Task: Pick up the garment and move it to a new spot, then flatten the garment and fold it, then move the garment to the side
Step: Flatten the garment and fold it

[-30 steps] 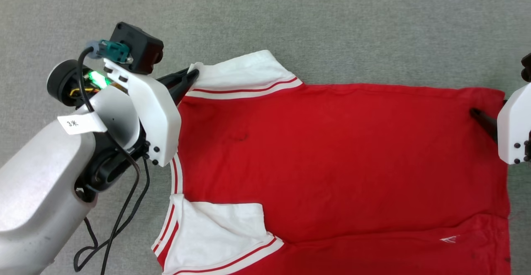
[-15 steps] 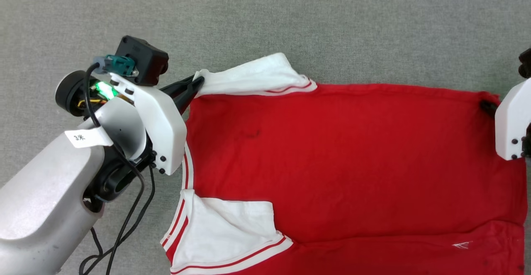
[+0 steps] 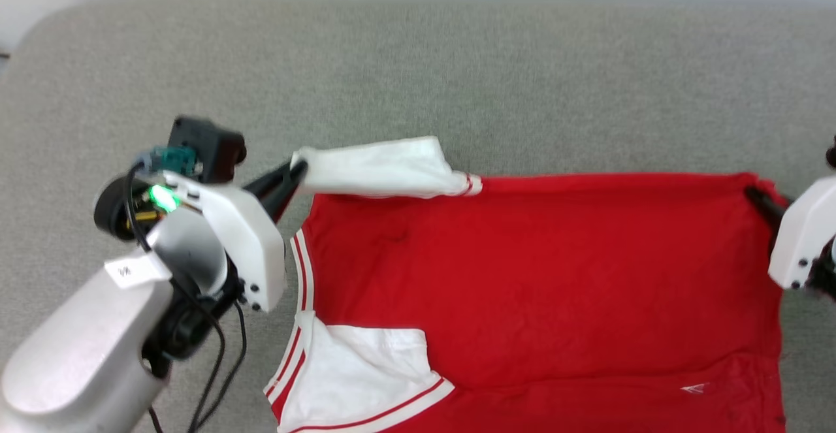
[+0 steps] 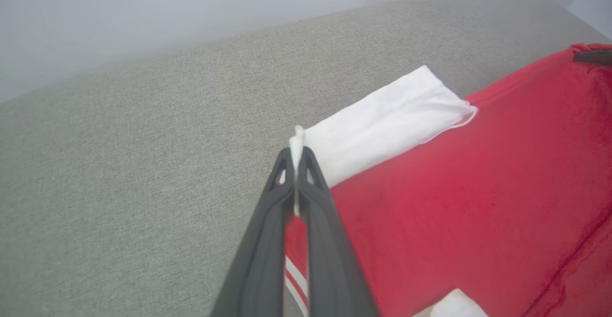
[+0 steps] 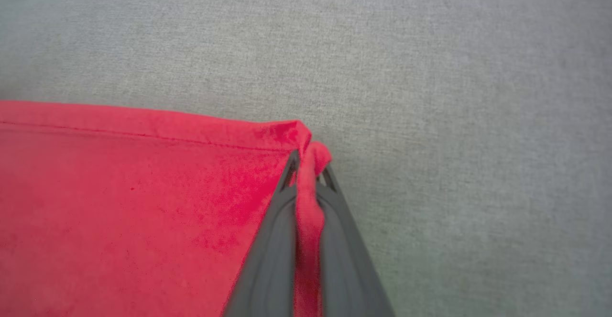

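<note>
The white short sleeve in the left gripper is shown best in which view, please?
Left wrist view: the white short sleeve lies close, its edge pinched in the left gripper. Head view shows it smaller; right wrist view shows the red hem corner.

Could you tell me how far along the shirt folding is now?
Done: the shirt lies spread on the grey surface, near sleeve folded in. In hand: the left gripper pinches the far sleeve, the right gripper the far hem corner. Left: fold that edge over, finish folding, move it aside.
</note>
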Controlling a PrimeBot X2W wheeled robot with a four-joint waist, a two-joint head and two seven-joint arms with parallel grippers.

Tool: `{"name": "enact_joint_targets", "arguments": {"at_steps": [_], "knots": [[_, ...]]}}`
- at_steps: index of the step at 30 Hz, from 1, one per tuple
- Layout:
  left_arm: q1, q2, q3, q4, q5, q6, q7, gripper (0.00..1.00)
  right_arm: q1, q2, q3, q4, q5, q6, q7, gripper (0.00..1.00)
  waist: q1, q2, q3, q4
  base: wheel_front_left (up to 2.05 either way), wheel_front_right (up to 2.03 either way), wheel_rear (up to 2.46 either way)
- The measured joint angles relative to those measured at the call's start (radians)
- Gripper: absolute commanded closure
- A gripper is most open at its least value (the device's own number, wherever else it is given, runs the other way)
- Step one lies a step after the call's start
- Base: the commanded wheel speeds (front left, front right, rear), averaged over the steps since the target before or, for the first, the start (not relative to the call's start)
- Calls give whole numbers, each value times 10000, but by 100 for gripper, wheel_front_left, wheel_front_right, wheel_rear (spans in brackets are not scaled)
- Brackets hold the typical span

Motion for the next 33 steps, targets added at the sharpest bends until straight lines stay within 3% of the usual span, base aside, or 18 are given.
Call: {"name": "enact_joint_targets", "arguments": {"at_steps": [8,18,26,33], "knots": [[1760,98,59,-566,-326,673,-656,100,1680,357,-579,-466,568,0,-884,100,0,0,-1196,7,0,0,0],[3821,368,-2,-1369,-744,1423,-1032,100,3611,568,-982,-1438,1197,0,-1110,100,-1,0,-1914,166,0,0,0],[4976,420,-293,-1156,-930,1538,-1323,100,4780,441,-863,-1977,1668,-2,-1020,100,-1,0,-1933,212,0,0,0],[5223,270,-552,-431,-1026,1398,-1329,100,5271,-161,-153,-2491,1973,-2,-976,100,0,0,-1755,163,0,0,0]]}}
